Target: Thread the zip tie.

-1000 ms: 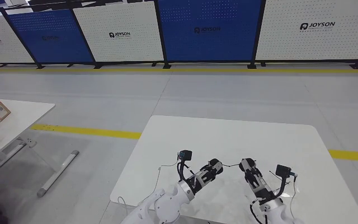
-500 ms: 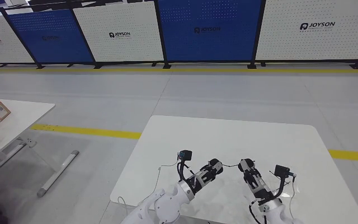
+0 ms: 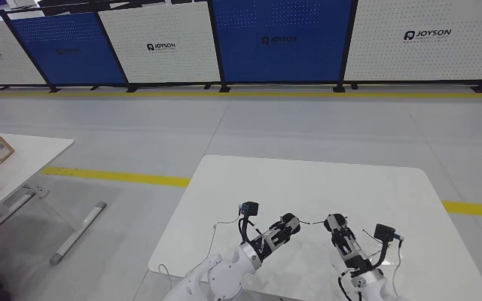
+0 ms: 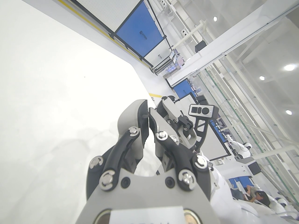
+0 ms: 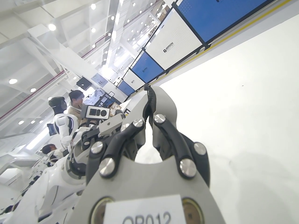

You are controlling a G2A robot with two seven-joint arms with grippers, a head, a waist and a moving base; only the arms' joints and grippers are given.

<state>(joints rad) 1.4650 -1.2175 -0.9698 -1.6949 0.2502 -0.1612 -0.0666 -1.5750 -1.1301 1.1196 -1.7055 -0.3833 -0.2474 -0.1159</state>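
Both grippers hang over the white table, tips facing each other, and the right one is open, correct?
No: the right gripper is shut, pinching the black zip tie, as the right wrist view shows. The rest holds: it faces the left gripper over the white table.

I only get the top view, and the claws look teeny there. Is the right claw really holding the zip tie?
Observer: Yes. In the right wrist view the right claw is shut on the black zip tie, and a little end of it pokes out past the claw's tip.
Operator: What about the left claw? Is it squeezing too?
Observer: In the left wrist view the left claw is shut as well, with its two sides pinched together right at the tip.
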